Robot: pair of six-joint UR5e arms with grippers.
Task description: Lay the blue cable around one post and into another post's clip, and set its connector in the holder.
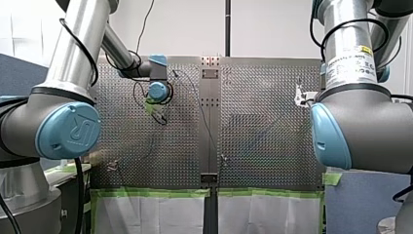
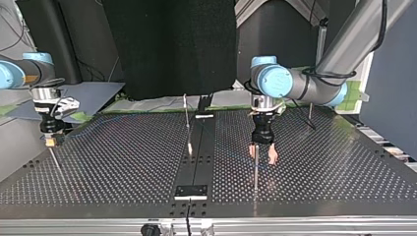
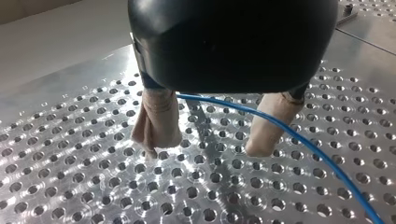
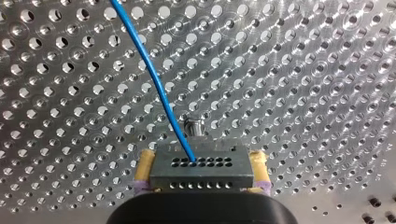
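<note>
**Jaws divide the work: one pair grips the connector, the other stands open over the cable**

Right arm's jaws are clamped on the dark connector (image 4: pixel 201 170), with the yellow pads (image 4: pixel 145 163) pressed against either end of the block. You can see the blue cable (image 4: pixel 154 84) leave the block's face and run off over the perforated worktop (image 4: pixel 303 70). A metal pin (image 4: pixel 194 126), seen end on, stands just ahead of the connector.

Left arm's jaws are apart. The beige pads (image 3: pixel 159 121) hang close above the worktop. The cable crosses the gap between them and passes one pad without being pinched. In the top view these jaws sit just beside a thin upright post (image 2: pixel 255 172). A second post (image 2: pixel 187 115) stands on the centre strip, well apart from the first.

From this you appear to be at the routing step, with nothing laid yet. The cable shows no wrap around any post, and the clips are too small to read. The connector is in the jaws, not in a holder.

The next move probably calls for the left arm's jaws to close lightly on the cable and carry it round the near post. Have the right arm follow and give slack. Keep the line low enough to catch the post, and avoid hauling it taut against the connector grip.
</note>
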